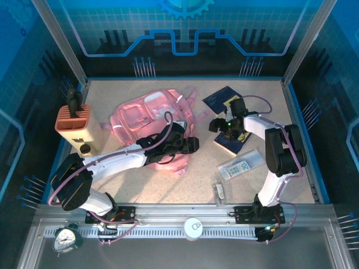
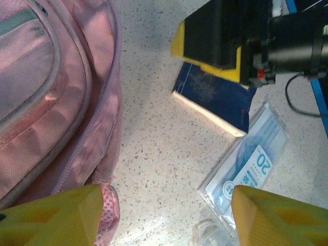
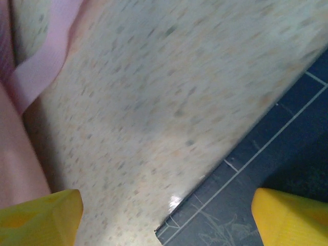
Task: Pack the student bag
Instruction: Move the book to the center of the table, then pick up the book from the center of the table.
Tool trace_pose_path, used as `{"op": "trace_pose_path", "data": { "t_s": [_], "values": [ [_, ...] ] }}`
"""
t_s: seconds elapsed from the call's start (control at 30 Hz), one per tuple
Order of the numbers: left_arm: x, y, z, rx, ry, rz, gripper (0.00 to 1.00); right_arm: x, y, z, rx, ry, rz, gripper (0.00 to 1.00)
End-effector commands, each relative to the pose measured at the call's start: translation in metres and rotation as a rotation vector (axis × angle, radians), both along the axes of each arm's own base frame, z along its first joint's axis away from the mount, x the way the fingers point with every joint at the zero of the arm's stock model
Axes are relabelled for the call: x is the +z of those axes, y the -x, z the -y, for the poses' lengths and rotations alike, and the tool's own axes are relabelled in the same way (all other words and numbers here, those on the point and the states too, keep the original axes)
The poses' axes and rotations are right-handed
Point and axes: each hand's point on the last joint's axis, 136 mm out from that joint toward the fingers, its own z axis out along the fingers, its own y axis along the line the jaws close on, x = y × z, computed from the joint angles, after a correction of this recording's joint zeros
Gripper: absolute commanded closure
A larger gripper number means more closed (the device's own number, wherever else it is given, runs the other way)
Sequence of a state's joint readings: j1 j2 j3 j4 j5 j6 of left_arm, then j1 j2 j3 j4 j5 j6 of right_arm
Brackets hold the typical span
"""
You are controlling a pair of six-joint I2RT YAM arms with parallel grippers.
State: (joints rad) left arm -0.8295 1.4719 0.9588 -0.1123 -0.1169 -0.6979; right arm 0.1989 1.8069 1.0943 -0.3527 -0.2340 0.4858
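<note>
Left pincer (image 2: pixel 166 207), right pincer (image 3: pixel 166 212) both open, one student bag (image 1: pixel 147 115)

A large pink fabric backpack (image 1: pixel 147 115) is laid at the middle of the speckled bench (image 1: pixel 140 188). An orange-and-cream pen holder box (image 1: pixel 76 124) is stood to its left. To its right a dark blue book (image 1: pixel 217 100) is placed at the rear, with a second dark blue book (image 1: pixel 235 147) before it. A clear plastic packet (image 1: pixel 241 164) is laid just before the second book, and a small clear wrapper (image 1: pixel 220 190) before that.
</note>
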Motion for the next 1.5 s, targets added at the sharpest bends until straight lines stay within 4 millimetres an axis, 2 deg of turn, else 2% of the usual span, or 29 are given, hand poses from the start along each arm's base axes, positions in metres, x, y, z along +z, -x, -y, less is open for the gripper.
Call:
{"op": "trace_pose_path", "data": {
  "t_s": [0.0,0.13,0.2,0.3,0.43,0.57,0.7,0.8,0.9,1.13,1.37,1.47],
  "values": [
    [0.015,-0.003,0.000,-0.004,-0.015,0.045,0.32,-0.020,0.058,-0.025,0.100,-0.033,-0.144,0.13],
    [0.018,-0.003,-0.008,0.023,-0.025,0.060,0.32,-0.019,0.088,-0.043,0.179,-0.035,-0.161,0.15],
    [0.019,-0.001,-0.010,0.028,-0.019,0.055,0.32,-0.009,0.101,-0.057,0.237,-0.070,-0.149,0.16],
    [0.023,0.002,-0.009,0.038,0.028,0.040,0.32,0.012,0.108,-0.060,0.264,-0.097,-0.119,0.17],
    [0.024,0.007,0.003,0.031,0.098,0.016,0.34,0.046,0.104,-0.046,0.238,-0.092,-0.023,0.18],
    [0.021,0.011,0.027,0.012,0.163,-0.023,0.36,0.065,0.097,-0.006,0.097,-0.021,0.049,0.20],
    [0.011,0.014,0.060,-0.027,0.218,-0.067,0.40,0.065,0.099,0.033,-0.047,-0.028,0.064,0.17],
    [-0.002,0.014,0.082,-0.039,0.239,-0.109,0.43,0.057,0.100,0.052,-0.119,-0.030,0.042,0.16],
    [-0.022,0.011,0.098,-0.051,0.263,-0.140,0.48,0.043,0.101,0.062,-0.158,-0.033,0.011,0.16],
    [-0.061,0.004,0.121,-0.074,0.222,-0.216,0.57,0.012,0.101,0.064,-0.157,-0.043,-0.075,0.23],
    [-0.091,-0.007,0.127,-0.074,0.174,-0.268,0.61,-0.001,0.102,0.060,-0.142,-0.048,-0.091,0.25],
    [-0.100,-0.010,0.126,-0.065,0.159,-0.274,0.66,-0.003,0.102,0.054,-0.120,-0.067,-0.096,0.25]
  ]
}}
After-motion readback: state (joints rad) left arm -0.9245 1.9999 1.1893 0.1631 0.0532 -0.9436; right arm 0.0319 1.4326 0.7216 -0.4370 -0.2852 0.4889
